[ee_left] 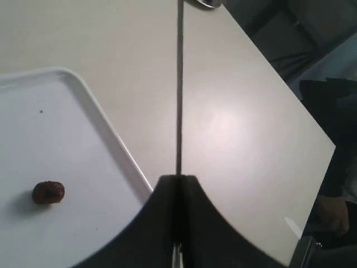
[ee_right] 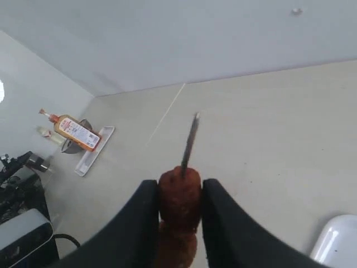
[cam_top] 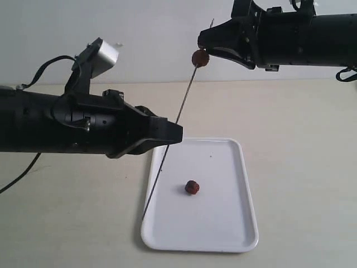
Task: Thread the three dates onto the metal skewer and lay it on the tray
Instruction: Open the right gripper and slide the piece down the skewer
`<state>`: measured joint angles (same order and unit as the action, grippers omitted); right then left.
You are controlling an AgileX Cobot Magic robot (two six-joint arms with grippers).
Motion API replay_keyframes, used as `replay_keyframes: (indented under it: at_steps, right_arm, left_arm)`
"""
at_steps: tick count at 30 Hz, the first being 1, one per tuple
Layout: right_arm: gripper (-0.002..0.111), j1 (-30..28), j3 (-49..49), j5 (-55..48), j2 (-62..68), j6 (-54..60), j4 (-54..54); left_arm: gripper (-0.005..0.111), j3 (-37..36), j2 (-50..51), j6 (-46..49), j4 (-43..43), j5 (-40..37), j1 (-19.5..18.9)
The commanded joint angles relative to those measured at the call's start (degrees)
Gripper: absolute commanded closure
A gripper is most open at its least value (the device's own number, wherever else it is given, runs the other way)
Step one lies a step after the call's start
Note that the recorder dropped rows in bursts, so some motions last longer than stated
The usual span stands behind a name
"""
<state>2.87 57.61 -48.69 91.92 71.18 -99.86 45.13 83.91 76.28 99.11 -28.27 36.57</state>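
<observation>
The metal skewer (cam_top: 179, 114) slants up from the tray's left rim to its tip near my right gripper (cam_top: 203, 49). My left gripper (cam_top: 174, 134) is shut on the skewer's lower part; in the left wrist view the rod (ee_left: 179, 89) runs straight out of the closed left gripper (ee_left: 178, 178). My right gripper (ee_right: 179, 187) is shut on a date (ee_right: 179, 198) threaded near the tip, with the point (ee_right: 189, 142) poking out beyond it. A second reddish-brown lump (ee_right: 175, 245) sits right behind that date. Another date (cam_top: 192, 187) lies loose on the white tray (cam_top: 234, 223).
The tray's rim (ee_left: 100, 120) is well below the left gripper. The table's edge (ee_left: 279, 84) runs nearby, with dark shapes beyond it. Far off in the right wrist view, an orange-labelled bottle (ee_right: 75, 132) lies by a small white tray (ee_right: 95, 149), and black equipment (ee_right: 19, 190) stands there too.
</observation>
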Motion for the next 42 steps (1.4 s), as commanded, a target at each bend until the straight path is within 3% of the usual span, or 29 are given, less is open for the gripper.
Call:
replay_keyframes:
  at_steps: [1,4,10,12,26,37,42]
  right_arm:
    - [0.081,-0.27,-0.15,-1.02,-0.44,1.69,1.29]
    - [0.076,-0.27,-0.15,-1.02,-0.44,3.14,1.60]
    - [0.040,-0.27,-0.15,-1.02,-0.44,5.61,2.94]
    - [0.036,-0.27,-0.04,-1.02,-0.66,5.66,2.94]
    - [0.036,-0.27,-0.04,7.00,-9.44,5.75,6.12]
    - [0.049,-0.27,-0.04,7.84,-7.98,5.25,5.41]
    - [0.049,-0.27,-0.04,10.07,-10.57,-0.16,11.17]
  left_arm:
    - [0.107,1.52,-0.17,0.17,0.84,0.12,-0.12]
    - [0.107,1.52,-0.17,1.69,0.84,0.12,-0.12]
    - [0.107,1.52,-0.17,2.53,0.84,0.12,-0.12]
    - [0.107,1.52,-0.17,2.53,0.84,0.12,-0.12]
    - [0.107,1.52,-0.17,0.81,-1.74,-0.50,-0.12]
    - [0.107,1.52,-0.17,-0.29,-1.94,-2.90,0.00]
    - [0.107,1.52,-0.17,-5.69,-8.49,1.05,-0.11]
